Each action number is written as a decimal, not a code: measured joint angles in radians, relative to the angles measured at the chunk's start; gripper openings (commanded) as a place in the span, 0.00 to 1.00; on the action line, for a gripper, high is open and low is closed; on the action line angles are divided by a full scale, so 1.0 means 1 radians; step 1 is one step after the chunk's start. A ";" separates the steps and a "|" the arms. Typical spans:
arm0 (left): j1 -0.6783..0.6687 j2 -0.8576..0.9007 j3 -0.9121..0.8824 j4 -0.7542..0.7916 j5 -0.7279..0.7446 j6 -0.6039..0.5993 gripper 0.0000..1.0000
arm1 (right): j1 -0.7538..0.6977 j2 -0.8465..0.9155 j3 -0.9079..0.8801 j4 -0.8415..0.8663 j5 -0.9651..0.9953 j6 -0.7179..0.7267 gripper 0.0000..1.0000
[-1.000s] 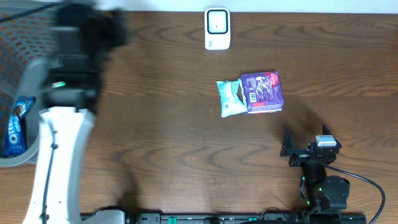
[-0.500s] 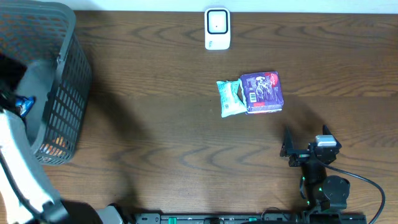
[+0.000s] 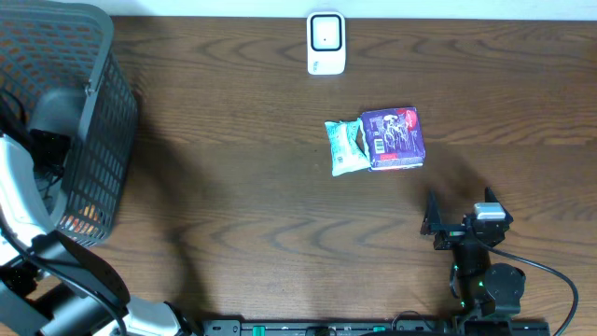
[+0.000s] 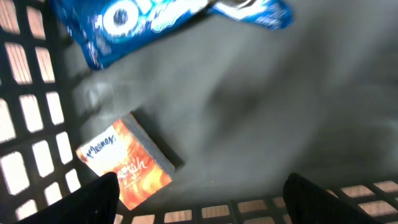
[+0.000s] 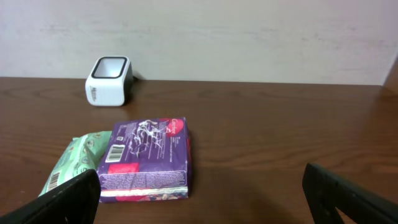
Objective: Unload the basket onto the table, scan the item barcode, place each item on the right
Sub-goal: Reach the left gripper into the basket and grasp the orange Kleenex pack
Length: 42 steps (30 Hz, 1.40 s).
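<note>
Now the Oreo pack (image 4: 168, 18) lies loose on the floor of the basket (image 4: 280, 124), which stands at the far-left corner of the bench (image 3: 233, 187). An orange box (image 4: 127, 162) lies near it, not touching. A second ago the pack showed beside the left arm over the basket, and that arm's jaws have been widening since. The left tool (image 4: 202, 199) now hangs over the basket floor, fingers well apart, nothing between them. Judged from that, this item already lay in the basket and the left arm has come in to pick something up.

Two more wait right of the bench's middle: a purple pack (image 3: 396, 138) with a green pack (image 3: 345, 147) touching its left side, both short of the scanner (image 3: 326, 42) at the far edge. The right tool (image 5: 205, 193), near the front edge, stands spread wide and empty, facing them, and looks best placed to take one of them.
</note>
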 measured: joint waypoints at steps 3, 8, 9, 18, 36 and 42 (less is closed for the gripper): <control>0.000 0.029 -0.024 -0.007 0.001 -0.050 0.85 | 0.000 0.000 0.000 0.000 0.000 0.000 0.99; 0.000 0.120 -0.045 -0.009 0.002 -0.105 0.85 | 0.000 0.000 0.000 0.000 0.000 0.000 0.99; 0.000 0.137 -0.046 -0.008 0.001 -0.111 0.85 | 0.000 0.000 0.000 0.000 0.000 0.000 0.99; 0.000 0.248 -0.048 -0.027 -0.010 -0.145 0.64 | 0.000 0.000 0.000 0.000 0.000 0.000 0.99; 0.003 0.264 0.038 -0.039 0.036 -0.061 0.07 | 0.000 0.000 0.000 0.000 0.000 0.000 0.99; -0.002 0.111 0.179 0.014 0.113 0.006 0.07 | 0.000 0.000 0.000 0.000 0.000 0.000 0.99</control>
